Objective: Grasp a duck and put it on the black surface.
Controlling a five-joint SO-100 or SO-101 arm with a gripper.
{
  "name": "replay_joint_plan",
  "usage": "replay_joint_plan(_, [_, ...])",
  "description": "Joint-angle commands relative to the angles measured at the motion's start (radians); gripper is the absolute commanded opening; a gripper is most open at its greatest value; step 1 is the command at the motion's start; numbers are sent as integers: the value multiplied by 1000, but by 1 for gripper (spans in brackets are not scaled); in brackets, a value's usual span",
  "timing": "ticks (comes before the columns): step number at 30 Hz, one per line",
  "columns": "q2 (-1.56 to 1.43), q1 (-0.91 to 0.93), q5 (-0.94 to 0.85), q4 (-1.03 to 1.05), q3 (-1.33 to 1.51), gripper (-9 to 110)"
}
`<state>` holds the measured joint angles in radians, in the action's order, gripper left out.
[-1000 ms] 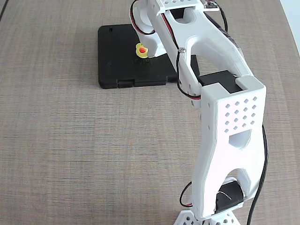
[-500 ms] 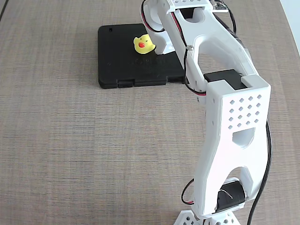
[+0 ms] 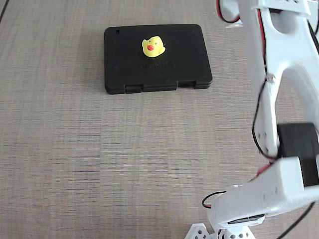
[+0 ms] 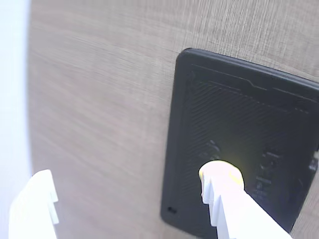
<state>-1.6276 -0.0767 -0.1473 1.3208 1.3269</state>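
On the black surface (image 3: 184,55), toward its upper middle in the fixed view, you can see the duck (image 3: 153,47) sitting upright, its red-orange beak turned toward the lower left of the picture. The case lies flat on the wood-grain tabletop (image 3: 75,149), with its two latch notches on the edge nearest the bottom of that view and a faint embossed mark just below the duck.

Your arm (image 3: 271,99) fills the right side of the fixed view, white with black and red cables along it, and it stands well apart from the case there. The gripper itself does not show in that picture.

Look at the wrist view and you find the gripper (image 4: 124,191) with its two white fingers spread wide, nothing between them but bare tabletop (image 4: 99,99) and the case's edge. One finger (image 4: 35,204) sits at the lower left; the other finger (image 4: 234,214) comes up from the lower right and lies in front of the duck (image 4: 227,172), so only a pale yellow, overexposed patch shows around its tip. You cannot tell from this view whether that finger touches the duck. The black surface (image 4: 239,114) runs down the right half, its ribbed texture visible.
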Motion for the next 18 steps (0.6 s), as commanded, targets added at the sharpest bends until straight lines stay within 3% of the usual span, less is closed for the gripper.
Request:
replay_joint_plan(1, [-537, 63, 60, 8, 160, 22])
replay_joint_plan(8, [-900, 133, 189, -64, 626, -2])
replay_joint_plan(18, [-1281, 133, 193, -276, 1253, 2])
